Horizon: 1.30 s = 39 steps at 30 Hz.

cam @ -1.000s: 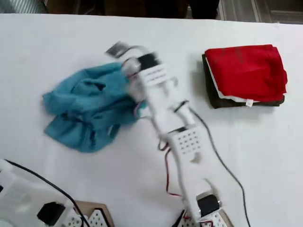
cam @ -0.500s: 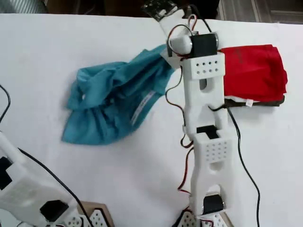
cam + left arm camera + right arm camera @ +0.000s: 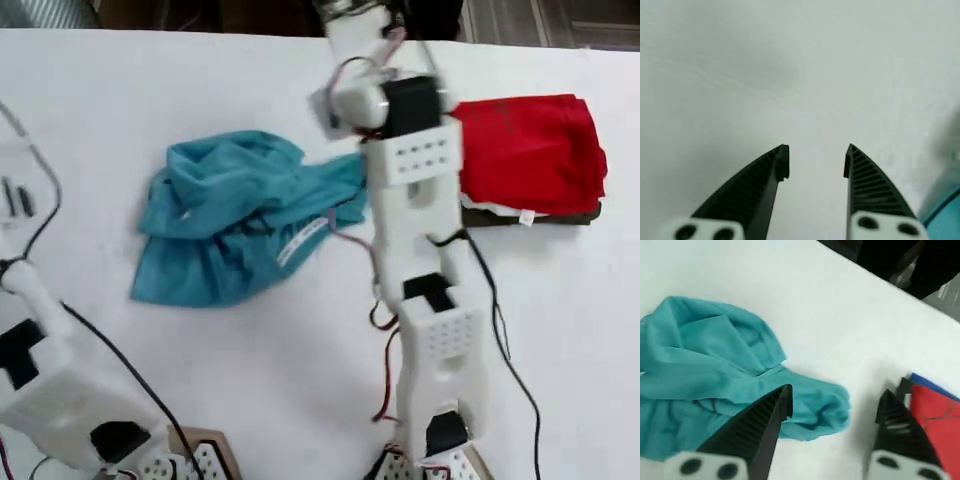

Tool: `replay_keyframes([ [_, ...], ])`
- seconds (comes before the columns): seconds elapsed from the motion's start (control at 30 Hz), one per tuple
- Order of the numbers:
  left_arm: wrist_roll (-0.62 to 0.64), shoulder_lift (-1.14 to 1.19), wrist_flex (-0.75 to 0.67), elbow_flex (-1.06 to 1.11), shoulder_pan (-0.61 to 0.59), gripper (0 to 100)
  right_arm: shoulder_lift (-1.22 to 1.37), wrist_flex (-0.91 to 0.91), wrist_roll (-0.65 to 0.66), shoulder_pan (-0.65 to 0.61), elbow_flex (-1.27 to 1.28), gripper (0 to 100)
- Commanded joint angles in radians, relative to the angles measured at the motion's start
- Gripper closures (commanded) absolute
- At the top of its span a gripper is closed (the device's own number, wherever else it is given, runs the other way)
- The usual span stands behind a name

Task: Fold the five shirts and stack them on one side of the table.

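Teal shirt (image 3: 240,220): just released, crumpled near the folded pile (image 3: 530,150).
Right gripper (image 3: 836,395): jaws apart, empty.
Left gripper (image 3: 817,150): apart too.
Folding: not begun.

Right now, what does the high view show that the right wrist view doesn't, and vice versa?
High view adds the whole crumpled teal shirt, the dark bottom layer of the folded stack, and the left arm and right arm. Right wrist view adds the right claw, open above the teal shirt's end nearest the stack, and a blue edge beside the red shirt. Both share the teal shirt, the red shirt topping the stack, and the white table.
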Motion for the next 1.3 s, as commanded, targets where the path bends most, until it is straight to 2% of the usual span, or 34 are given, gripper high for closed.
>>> replay_keyframes([
  [0.0, 0.066, -0.046, 0.018, -0.012, 0.054, 80, -0.117, 0.024, -0.048, -0.137, 0.17, 74.5],
  [0.1, 0.064, -0.043, 0.051, -0.002, 0.103, 80, -0.174, 0.022, -0.051, -0.208, 0.33, 74.4],
  [0.2, 0.064, -0.026, 0.114, -0.007, 0.189, 80, -0.217, 0.022, -0.051, -0.217, 0.434, 74.4],
  [0.4, 0.064, 0.04, 0.114, -0.018, 0.348, 80, -0.321, 0.022, -0.051, -0.104, 0.574, 74.4],
  [0.6, 0.137, 0.097, 0.118, -0.074, 0.39, 80, -0.538, 0.022, -0.043, 0.005, 0.815, 74.4],
  [0.93, 0.155, 0.166, 0.114, -0.105, 0.473, 80, -0.885, -0.099, -0.04, 0.067, 1.194, 74.4],
  [1.27, 0.155, 0.305, 0.092, -0.226, 0.476, 80, -1.089, -0.228, 0.015, 0.077, 1.494, 74.4],
])
